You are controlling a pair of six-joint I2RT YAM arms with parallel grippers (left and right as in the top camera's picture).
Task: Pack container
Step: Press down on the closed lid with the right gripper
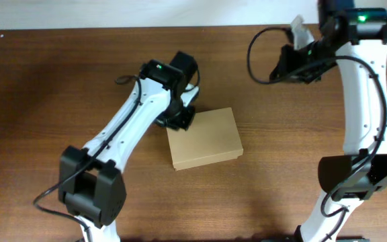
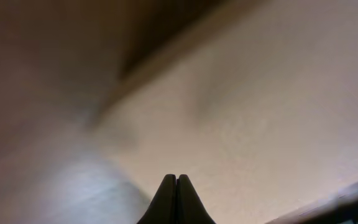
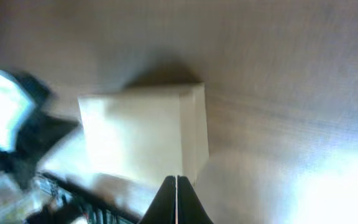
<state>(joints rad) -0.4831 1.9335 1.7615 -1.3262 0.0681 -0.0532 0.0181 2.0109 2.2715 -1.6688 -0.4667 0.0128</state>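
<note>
The container [image 1: 205, 138], a tan cardboard box, lies flat on the wooden table with its lid down. My left gripper [image 1: 182, 119] is shut and empty, hovering above the box's top-left corner. In the left wrist view the shut fingers [image 2: 176, 180] are close over the tan box top [image 2: 260, 124]. My right gripper [image 1: 294, 59] is shut and empty, raised at the back right, far from the box. The right wrist view shows the box [image 3: 142, 134] beyond its shut fingertips [image 3: 176, 180].
The brown wooden table [image 1: 59, 87] extends to the left and front of the box. The right arm's white column [image 1: 365, 101] stands at the right edge. No tape rolls or other loose items show.
</note>
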